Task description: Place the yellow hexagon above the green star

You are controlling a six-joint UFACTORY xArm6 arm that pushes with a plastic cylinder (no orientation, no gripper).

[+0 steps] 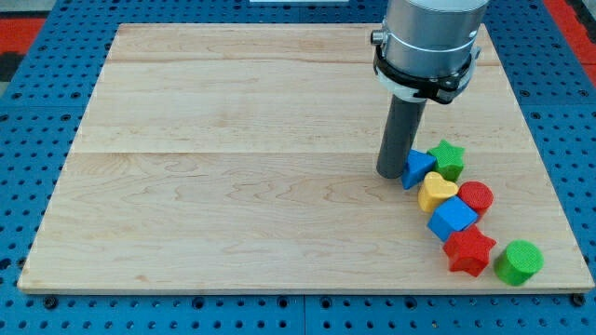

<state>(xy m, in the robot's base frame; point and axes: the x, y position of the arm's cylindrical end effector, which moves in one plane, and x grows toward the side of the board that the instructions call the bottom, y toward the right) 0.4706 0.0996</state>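
Note:
The green star (449,158) lies near the board's right side, at the top of a cluster of blocks. The only yellow block I see is heart-shaped (436,192) and sits just below and left of the star. I see no yellow hexagon; the arm hides part of the board's upper right. My tip (389,174) rests on the board just left of a blue triangle (417,167), touching or nearly touching it. The triangle lies against the star's left side.
A red cylinder (476,197), a blue cube (453,219), a red star (468,251) and a green cylinder (518,262) trail down to the lower right. The wooden board (233,167) lies on a blue pegboard; its right edge is near the cluster.

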